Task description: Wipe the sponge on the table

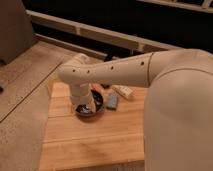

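Observation:
The sponge (113, 101) is a small flat blue block. It lies on the light wooden slatted table (95, 142), just right of a black bowl (99, 104). My white arm reaches in from the right across the far part of the table and bends downward. Its gripper (84, 107) hangs over the left part of the black bowl, a short way left of the sponge and not touching it. The wrist hides much of the bowl's inside.
A pale cream oblong box (124, 92) lies behind the sponge. An orange piece (96, 87) peeks out behind the bowl. My large white arm covers the table's right side. Speckled floor (22, 107) lies to the left, and a dark railing wall stands beyond.

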Robot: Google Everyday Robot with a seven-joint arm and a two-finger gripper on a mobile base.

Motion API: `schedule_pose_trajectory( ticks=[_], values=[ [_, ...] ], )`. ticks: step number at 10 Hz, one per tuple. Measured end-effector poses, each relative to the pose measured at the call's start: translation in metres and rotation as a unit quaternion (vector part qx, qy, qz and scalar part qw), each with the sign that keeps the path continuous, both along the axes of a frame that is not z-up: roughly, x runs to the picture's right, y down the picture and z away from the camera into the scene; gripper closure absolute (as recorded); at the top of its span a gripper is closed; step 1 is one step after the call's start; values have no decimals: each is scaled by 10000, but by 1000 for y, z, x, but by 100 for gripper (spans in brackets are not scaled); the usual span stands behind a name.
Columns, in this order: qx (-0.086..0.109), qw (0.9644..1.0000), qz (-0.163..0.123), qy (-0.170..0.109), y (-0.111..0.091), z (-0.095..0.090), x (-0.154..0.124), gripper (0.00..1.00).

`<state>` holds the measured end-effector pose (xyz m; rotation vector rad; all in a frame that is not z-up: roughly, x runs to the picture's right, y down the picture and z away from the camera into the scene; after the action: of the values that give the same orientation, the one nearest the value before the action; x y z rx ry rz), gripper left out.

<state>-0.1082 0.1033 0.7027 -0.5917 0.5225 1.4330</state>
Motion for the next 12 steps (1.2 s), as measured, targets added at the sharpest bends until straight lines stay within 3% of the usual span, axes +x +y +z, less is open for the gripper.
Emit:
schedule_pose_trajectory(
  ticks=[10, 12],
  values=[
    [31, 10000, -26, 9, -2, 0, 1, 35],
    [277, 9994, -183, -58, -16, 0, 8, 35]
  ],
)
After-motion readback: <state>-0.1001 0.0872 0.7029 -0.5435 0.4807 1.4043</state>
